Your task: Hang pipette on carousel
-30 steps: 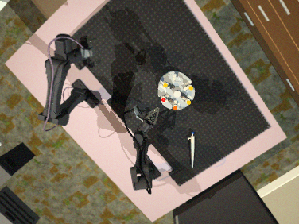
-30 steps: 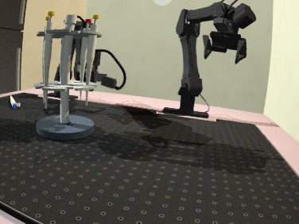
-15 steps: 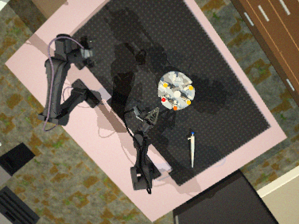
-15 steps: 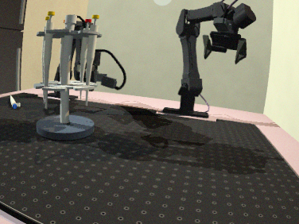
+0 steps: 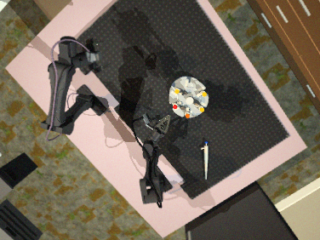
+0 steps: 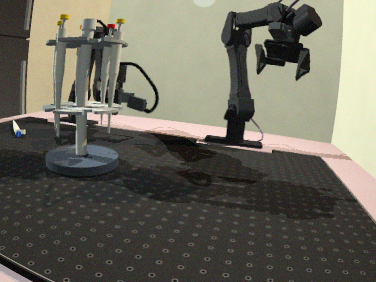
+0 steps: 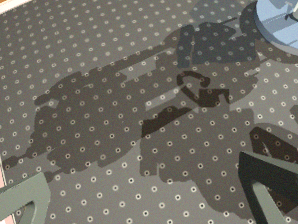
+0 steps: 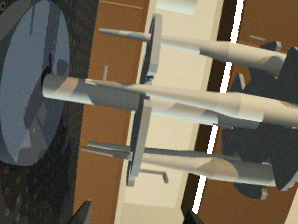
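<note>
The hand pipette (image 5: 206, 162) (image 6: 15, 126), white with a blue push button (image 5: 206, 143) (image 6: 18, 134), lies on the mat. Its volume print is too small to read, and neither wrist view shows it. The carousel (image 5: 187, 81) (image 6: 81, 135) (image 7: 277, 25) (image 8: 22, 85) stands upright and bears several hanging pipettes with yellow, red and orange buttons. My left gripper (image 6: 279, 75) (image 7: 141, 174) is open, empty and high above the mat, away from both. My right gripper (image 5: 157, 116) (image 8: 139, 214) is partly open and empty, beside the carousel; the pipette lies beyond it.
The dark perforated mat (image 5: 238, 128) (image 6: 225, 250) (image 7: 115, 200) covers most of the pink table (image 5: 123, 200). The pipette lies near one edge of the mat. Hanging pipettes (image 8: 240, 105) crowd around the carousel's post, close in front of the right wrist camera.
</note>
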